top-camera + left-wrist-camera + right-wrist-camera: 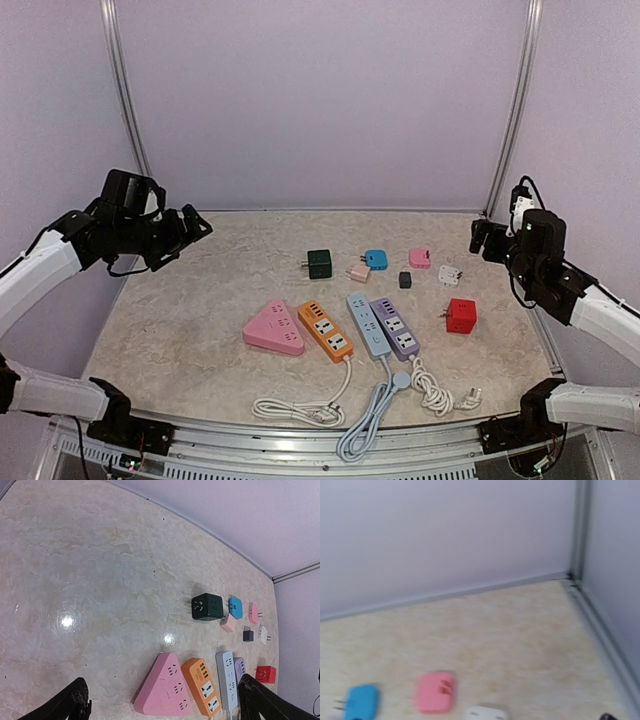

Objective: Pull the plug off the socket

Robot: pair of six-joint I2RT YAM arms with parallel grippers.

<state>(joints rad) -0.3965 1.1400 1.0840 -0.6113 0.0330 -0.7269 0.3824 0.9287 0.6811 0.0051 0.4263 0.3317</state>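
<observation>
L gripper (162, 687) hangs high over the left of the tabletop (180, 330), jaws wide, empty. R gripper (485, 238) is up by the rt wall, looks wide too, nothing held; just one fingertip (606, 716) peeks into its cam corner. Plugs lie loose mid-tabletop, e.g. blue plug (376, 260) & pink plug (420, 258), behind the orange power strip (326, 330) & its neighbours, apart from them.

No text, brand, number or sign can be read in any view. The orange power strip (201, 686), the pink triangular strip (165, 690) and the dark green cube adapter (207, 606) show only socket holes. Any print on them is too small to make out.
</observation>
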